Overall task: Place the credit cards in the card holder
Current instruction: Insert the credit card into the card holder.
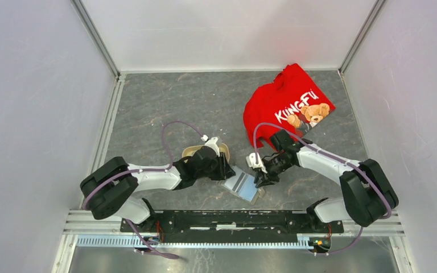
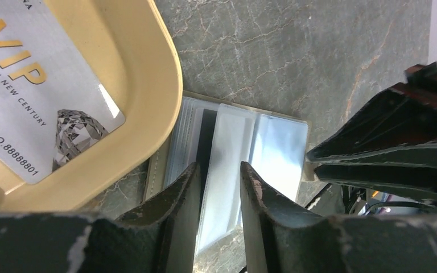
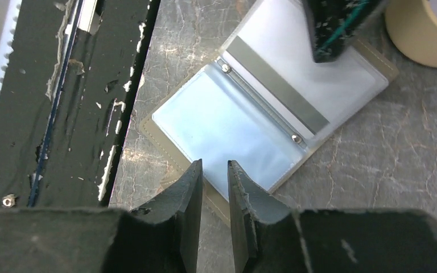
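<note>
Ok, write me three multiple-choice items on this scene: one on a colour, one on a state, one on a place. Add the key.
1. The shirt is: A) blue; B) red; C) green.
2. The card holder is: A) folded shut; B) lying open; C) standing on edge.
3. The VIP card lies: A) on the shirt; B) inside the card holder; C) in the beige tray.

Key: 1 B, the cloth is plainly red in the top view. 2 B, its clear pocket pages are spread flat on both sides of the metal spine. 3 C, the left wrist view shows it within the tray's rim.
</note>
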{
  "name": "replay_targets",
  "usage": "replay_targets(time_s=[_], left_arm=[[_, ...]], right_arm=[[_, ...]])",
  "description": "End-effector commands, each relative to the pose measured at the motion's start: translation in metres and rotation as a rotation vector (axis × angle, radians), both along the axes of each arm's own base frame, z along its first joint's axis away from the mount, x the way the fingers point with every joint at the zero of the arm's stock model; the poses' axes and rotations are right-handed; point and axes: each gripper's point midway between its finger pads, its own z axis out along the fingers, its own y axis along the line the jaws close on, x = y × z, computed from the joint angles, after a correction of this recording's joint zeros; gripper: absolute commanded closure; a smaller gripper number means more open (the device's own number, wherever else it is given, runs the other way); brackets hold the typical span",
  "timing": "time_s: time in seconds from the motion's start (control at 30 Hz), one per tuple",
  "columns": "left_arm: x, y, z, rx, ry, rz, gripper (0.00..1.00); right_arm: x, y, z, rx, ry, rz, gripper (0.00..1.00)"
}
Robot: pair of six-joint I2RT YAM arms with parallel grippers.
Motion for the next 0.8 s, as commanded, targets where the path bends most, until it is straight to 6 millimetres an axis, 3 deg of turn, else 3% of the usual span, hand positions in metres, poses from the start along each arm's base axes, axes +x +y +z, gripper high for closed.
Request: replay_targets(time_s=[0.0,0.17,0.4,0.6,0.77], left_arm=[[0.006,0.001,0.026,-0.056,-0.047,0.024,0.61],[0.009,0.006,0.038,-0.021,-0.099,0.004,0.62],[-0.005,-0.012,0.033,-0.059,-0.039,-0.106,0.61],[0.003,-0.001,0.038,-0.008,-0.086,-0.07,0.53],[-0.002,-0.002,0.035,0.018,-0.064,-0.108,0.51]], right_arm=[[0.005,0.012,0.0,0.04,-0.154,0.078,0.72],[-0.004,0.017,-0.01,0.031,-0.228,0.138,0.72],[-0.005,0.018,-0.011,0.01,-0.233,0.161,0.74],[-0.005,0.017,-0.01,0.012,-0.245,0.159,0.74],[-0.004,0.018,-0.009,0.005,-0.234,0.159,0.74]])
